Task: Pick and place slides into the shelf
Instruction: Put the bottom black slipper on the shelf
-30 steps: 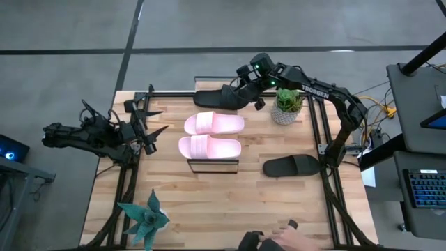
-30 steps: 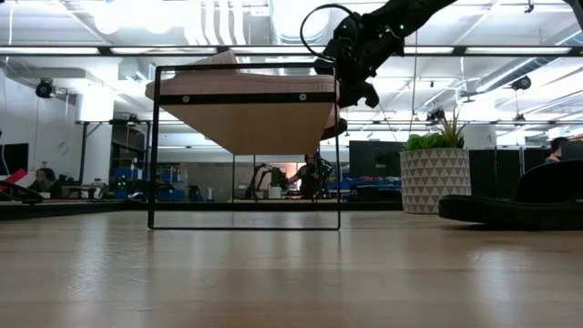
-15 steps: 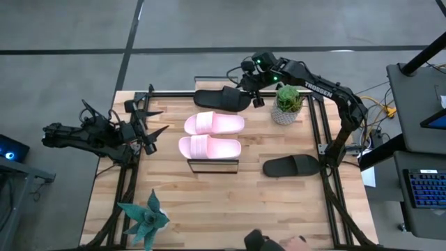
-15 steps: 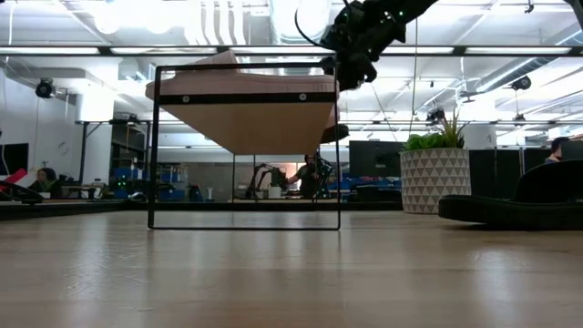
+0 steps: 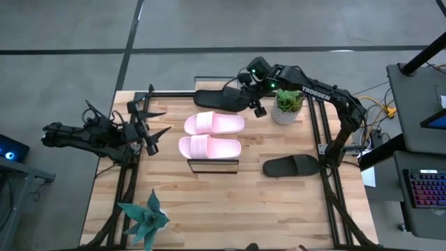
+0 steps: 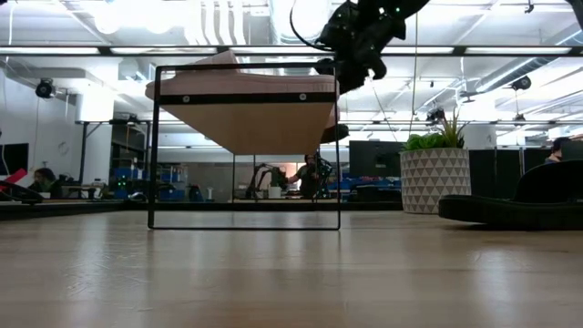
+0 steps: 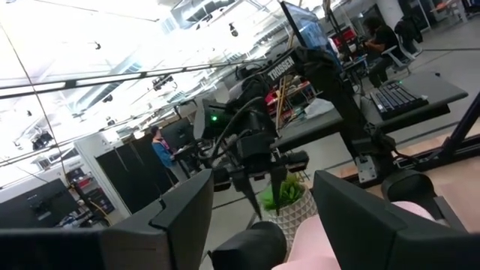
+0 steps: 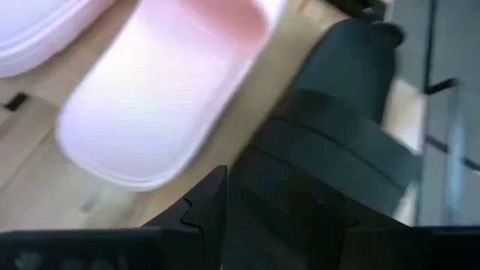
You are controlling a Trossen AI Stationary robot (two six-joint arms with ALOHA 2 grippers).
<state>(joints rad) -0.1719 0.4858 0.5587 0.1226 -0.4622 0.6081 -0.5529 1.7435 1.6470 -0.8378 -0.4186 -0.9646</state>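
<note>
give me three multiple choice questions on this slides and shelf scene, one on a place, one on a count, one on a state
1. Where does the black slide that is away from the shelf lie?
A. on the tabletop near the right arm's base
B. on the shelf between the pink slides
C. beside the left arm

2. How many pink slides show on the shelf?
A. one
B. two
C. four

3. What is the right hand doing?
A. resting at the left table edge
B. hanging over the potted plant by the near edge
C. sitting over the end of the black slide at the shelf's far end

Key: 1 A, the high view shows it alone on the wood by the right arm's base. 2 B, two pink slides lie side by side. 3 C, the hand is over that black slide; the left hand waits at the left.
</note>
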